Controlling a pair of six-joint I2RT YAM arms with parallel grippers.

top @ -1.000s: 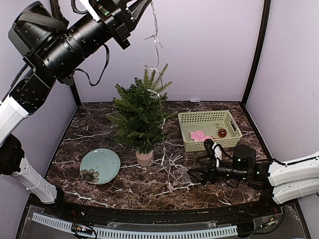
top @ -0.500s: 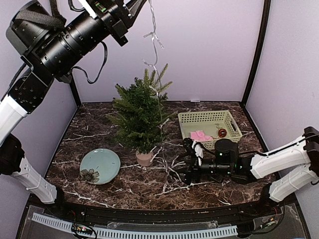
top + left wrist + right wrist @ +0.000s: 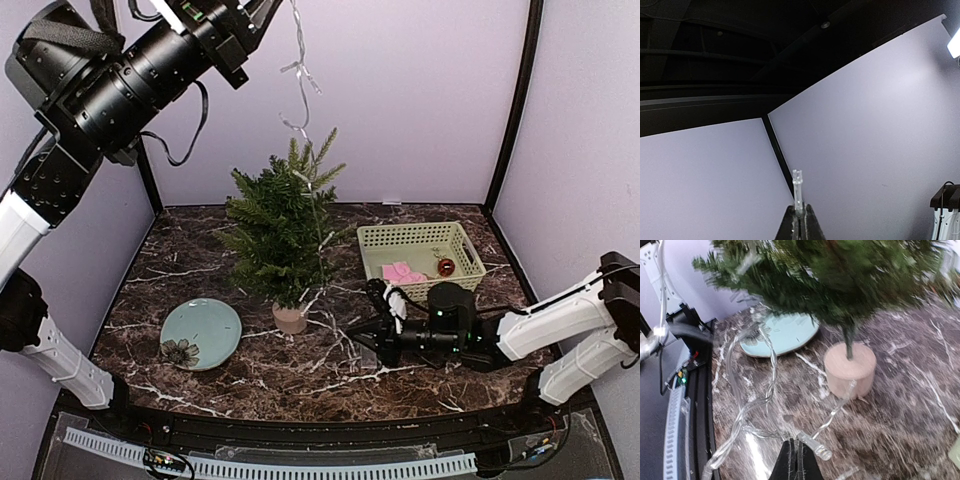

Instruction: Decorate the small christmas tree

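The small christmas tree point(image 3: 283, 225) stands mid-table in a beige-pink pot point(image 3: 290, 317); the right wrist view shows it close up point(image 3: 840, 275). A clear light string point(image 3: 300, 90) hangs from my left gripper point(image 3: 272, 6), which is high above the tree. It runs down in front of the tree toward the tabletop. My left gripper point(image 3: 799, 214) is shut on the string's upper end, and a clear bulb point(image 3: 797, 182) sticks out above the tips. My right gripper point(image 3: 353, 331) is held low over the table, right of the pot. There it point(image 3: 798, 446) is shut on the light string point(image 3: 771, 365) beside a bulb.
A pale green plate point(image 3: 200, 333) lies left of the pot. At the back right, a green basket point(image 3: 372, 262) holds pink pieces point(image 3: 400, 271) and a red bauble point(image 3: 446, 267). Loops of the string hang over the marble table point(image 3: 250, 375) in front of the pot.
My right gripper slid left toward the pot and shut on the string hanging there. My left gripper lifted the upper end of the string a little higher.
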